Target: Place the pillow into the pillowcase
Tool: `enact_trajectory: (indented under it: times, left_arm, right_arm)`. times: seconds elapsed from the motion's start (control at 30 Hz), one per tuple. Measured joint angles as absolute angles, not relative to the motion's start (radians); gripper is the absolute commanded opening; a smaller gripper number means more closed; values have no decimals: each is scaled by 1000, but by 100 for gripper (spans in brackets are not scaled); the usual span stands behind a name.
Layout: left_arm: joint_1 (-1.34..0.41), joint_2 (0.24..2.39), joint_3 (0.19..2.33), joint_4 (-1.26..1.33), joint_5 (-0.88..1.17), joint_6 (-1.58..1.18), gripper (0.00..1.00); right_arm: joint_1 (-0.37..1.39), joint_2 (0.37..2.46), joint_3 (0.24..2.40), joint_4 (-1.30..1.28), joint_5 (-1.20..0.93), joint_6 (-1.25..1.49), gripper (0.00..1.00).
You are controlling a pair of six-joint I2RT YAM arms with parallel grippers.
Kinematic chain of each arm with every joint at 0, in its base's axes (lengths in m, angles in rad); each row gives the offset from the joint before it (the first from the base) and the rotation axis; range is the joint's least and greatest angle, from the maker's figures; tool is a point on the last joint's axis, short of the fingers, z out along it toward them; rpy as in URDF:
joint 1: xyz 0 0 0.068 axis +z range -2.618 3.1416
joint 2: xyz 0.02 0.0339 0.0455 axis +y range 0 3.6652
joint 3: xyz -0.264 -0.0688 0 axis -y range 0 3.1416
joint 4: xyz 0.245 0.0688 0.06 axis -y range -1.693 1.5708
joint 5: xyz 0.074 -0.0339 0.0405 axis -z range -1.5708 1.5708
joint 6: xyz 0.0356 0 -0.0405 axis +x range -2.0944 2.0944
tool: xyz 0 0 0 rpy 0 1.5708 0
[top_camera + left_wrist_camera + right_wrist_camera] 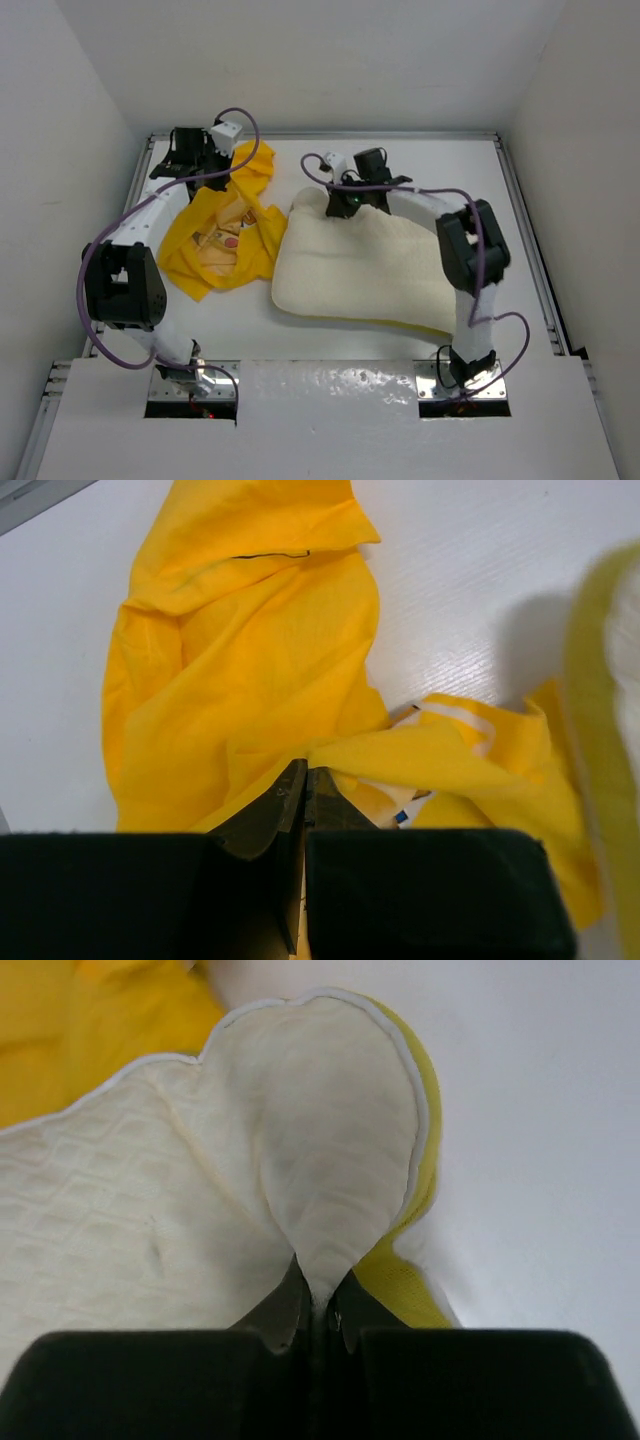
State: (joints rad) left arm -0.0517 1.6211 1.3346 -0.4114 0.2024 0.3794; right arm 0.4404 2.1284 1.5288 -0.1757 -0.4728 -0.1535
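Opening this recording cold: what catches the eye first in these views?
The bright yellow pillowcase lies crumpled on the left of the table, and the left gripper is shut on a fold of it at its far end. Beside it on the right sprawls the big cream pillow. The right gripper pinches its far edge up into a peak.

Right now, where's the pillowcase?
Top view: the pillowcase lies crumpled left of centre, beside the pillow, a fold pinched in the left claw.
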Motion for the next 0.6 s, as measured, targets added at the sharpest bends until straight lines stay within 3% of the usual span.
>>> enact_trajectory:
  times: [0.13,0.27,0.43,0.6]
  left_arm:
    - [-53,1621,1337,-415,202,376,0]
    - [-60,1620,1346,-419,203,376,0]
    - [-79,1598,1347,-442,209,376,0]
    - [-96,1547,1346,-480,225,384,0]
  right_arm:
    - [461,1792,1166,-125,-507,-155,0]
    - [583,1596,1027,-78,-472,-170,0]
    - [757,1639,1058,-38,-492,-133,0]
    - [818,1808,1141,39,-480,27,0]
